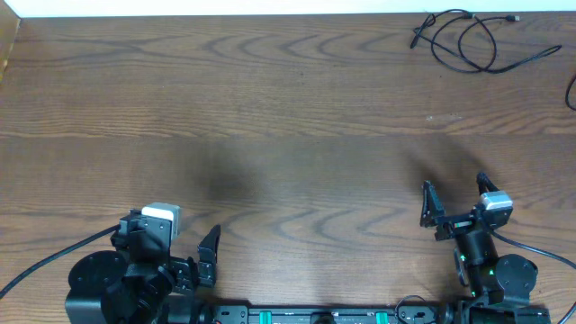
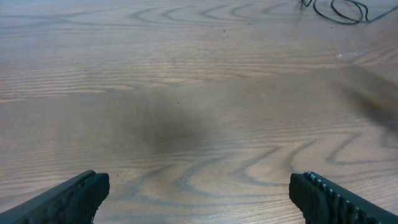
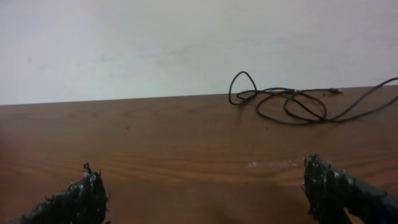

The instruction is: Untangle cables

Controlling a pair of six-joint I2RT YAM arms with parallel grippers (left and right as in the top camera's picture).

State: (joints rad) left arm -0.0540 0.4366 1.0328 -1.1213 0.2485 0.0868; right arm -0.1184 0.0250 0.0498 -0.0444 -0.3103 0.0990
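Cables [image 1: 463, 40]: thin black cords, loosely tangled at the far right corner of the table [image 1: 270, 117], close to the back edge. Several overlapping loops crossing each other mid-bundle, one small loop at the left end standing up off the wood in the right wrist view. One strand trailing off rightward, another ending in a small connector near the back edge. Only black strands made out, nothing lighter distinguishable against the white wall [image 3: 155, 43] behind. Short bit of dark cord [image 1: 571, 90] at the right frame edge, cut off, so no telling whether part of the same tangle. Left gripper [image 1: 202, 259] at the near left, jaws spread wide, holding nothing, bare wood grain between the fingers in its wrist view. Right gripper [image 1: 455, 189] at the near right, jaws likewise spread wide and empty, pointed toward the far edge with the tangle ahead and slightly right in its wrist view. Both well apart from the cables. Between right gripper and tangle: just flat wood with a faint pale smudge [image 1: 443, 117]. Soft dark shadow patch [image 1: 234, 180] on the table ahead of the left gripper. Thick black arm cords [image 1: 45, 261] running from the grippers' wrists out to the left and right frame edges, well apart from the tangle.
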